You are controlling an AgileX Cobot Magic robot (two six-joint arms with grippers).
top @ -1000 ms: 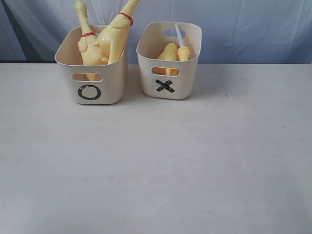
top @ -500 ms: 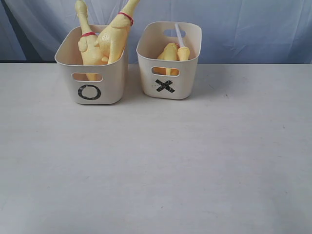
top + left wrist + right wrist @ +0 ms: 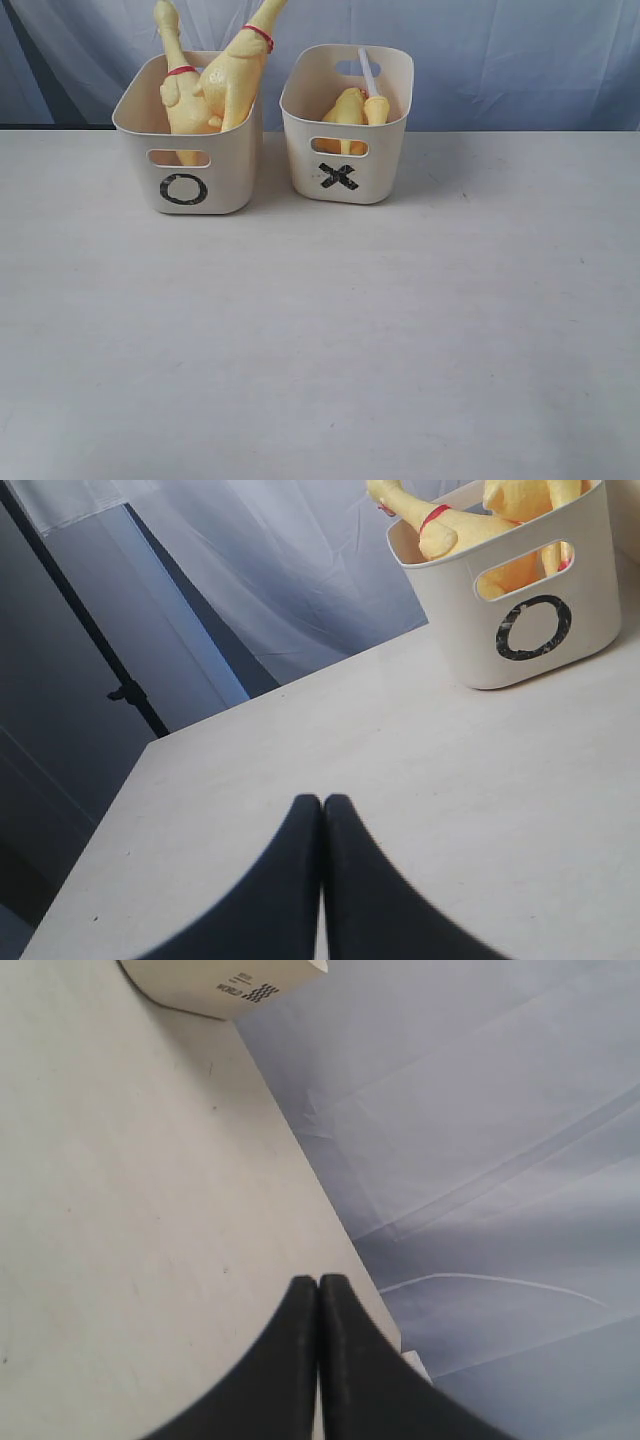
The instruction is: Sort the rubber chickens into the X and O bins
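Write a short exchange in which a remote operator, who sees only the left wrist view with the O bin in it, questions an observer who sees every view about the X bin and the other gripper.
Operator: I can see the O bin with chickens in it, but not the X bin. Is anything in that one?
Observer: Yes. A yellow rubber chicken sits low inside the X bin, below the rim.
Operator: My left gripper is shut on nothing. What about the other one?
Observer: The right gripper is also shut, with nothing between its fingers.
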